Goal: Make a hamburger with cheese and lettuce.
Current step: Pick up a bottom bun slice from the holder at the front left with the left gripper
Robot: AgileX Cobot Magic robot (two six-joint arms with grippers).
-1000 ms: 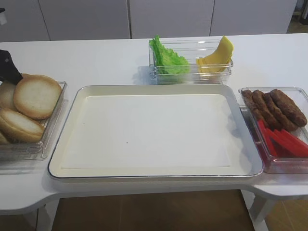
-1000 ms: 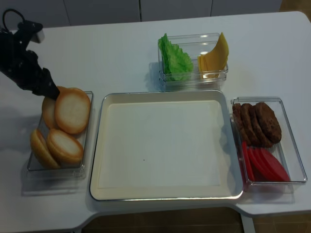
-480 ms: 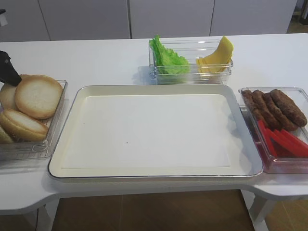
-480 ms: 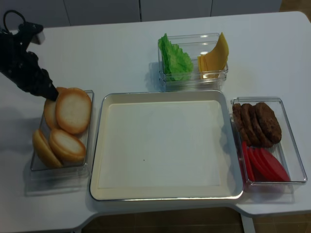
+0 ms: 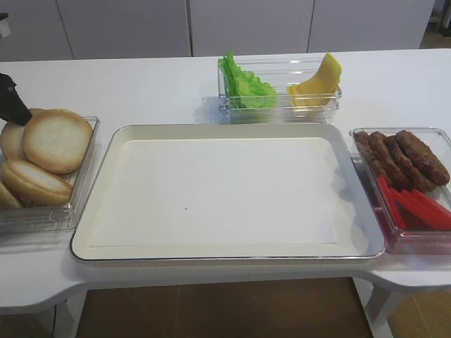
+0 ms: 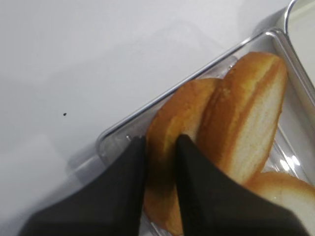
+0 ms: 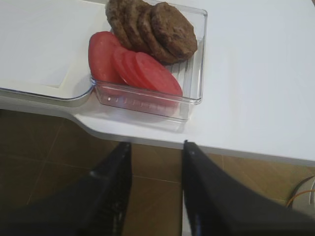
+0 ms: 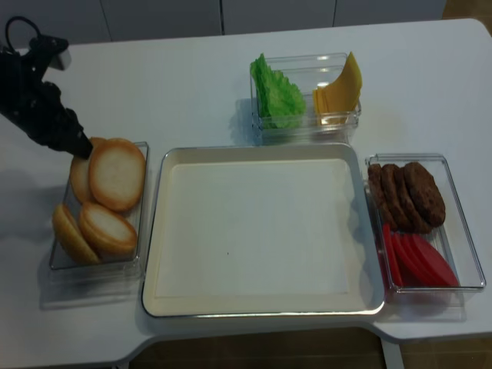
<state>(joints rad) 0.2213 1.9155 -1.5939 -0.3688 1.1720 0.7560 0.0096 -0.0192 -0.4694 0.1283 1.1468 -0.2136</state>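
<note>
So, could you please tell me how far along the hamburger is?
Nothing is assembled: the large cream metal tray is bare. In hand: the left pincer has shut on a golden-rimmed bun half in its clear bin. Left: placing it, then pale-yellow cheese slices and frilly green lettuce.

Four bun halves (image 8: 117, 174); four patties (image 8: 407, 194) (tomato slices (image 8: 415, 260) unclear)

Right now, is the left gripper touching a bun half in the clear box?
Touching. The left wrist view shows the left gripper shut on the rear bun half, one finger pressed against each side.
</note>
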